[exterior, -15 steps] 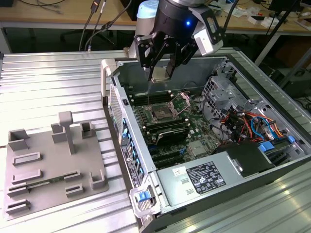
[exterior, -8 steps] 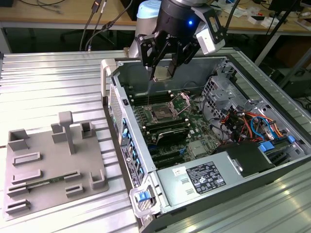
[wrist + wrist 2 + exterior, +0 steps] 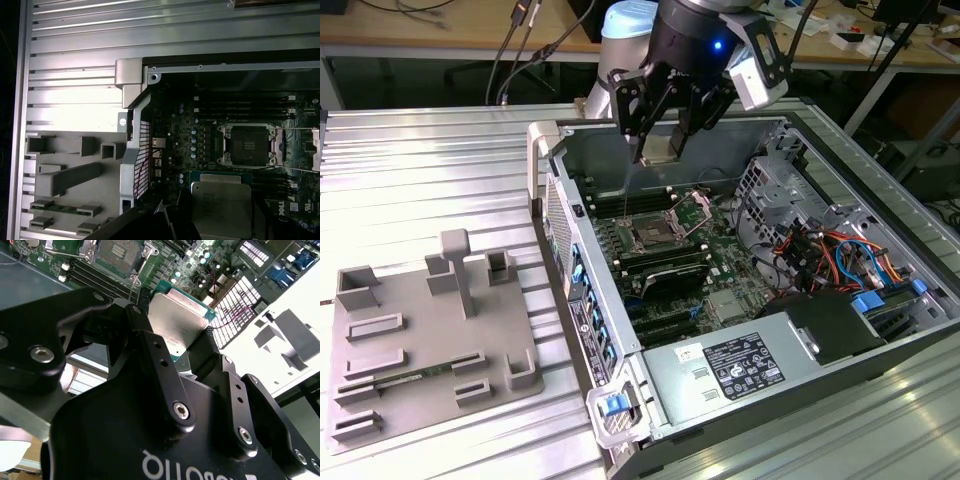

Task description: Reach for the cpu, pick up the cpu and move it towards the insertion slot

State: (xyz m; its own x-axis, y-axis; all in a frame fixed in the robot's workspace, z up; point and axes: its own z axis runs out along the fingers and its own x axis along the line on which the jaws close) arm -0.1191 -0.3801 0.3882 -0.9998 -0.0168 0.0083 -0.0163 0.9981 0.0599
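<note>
The cpu (image 3: pixel 663 146) is a flat silvery square chip with a green rim. My gripper (image 3: pixel 660 152) is shut on it, hanging inside the open computer case above the motherboard. The insertion slot (image 3: pixel 650 236) is a dark square socket in a silvery frame. It lies open on the green board, below the held chip and a little nearer the case's front. In both wrist views the cpu (image 3: pixel 177 322) (image 3: pixel 222 207) sits between the black fingers (image 3: pixel 150 352), with the insertion slot (image 3: pixel 117 252) (image 3: pixel 247 145) a short way beyond it.
A grey plastic tray (image 3: pixel 420 330) with recesses and posts lies on the ribbed metal table at the exterior view's left, with a green memory stick (image 3: pixel 405 378) in it. The case walls (image 3: pixel 570 240), a power supply (image 3: pixel 740 365) and cable bundles (image 3: pixel 820 255) surround the motherboard.
</note>
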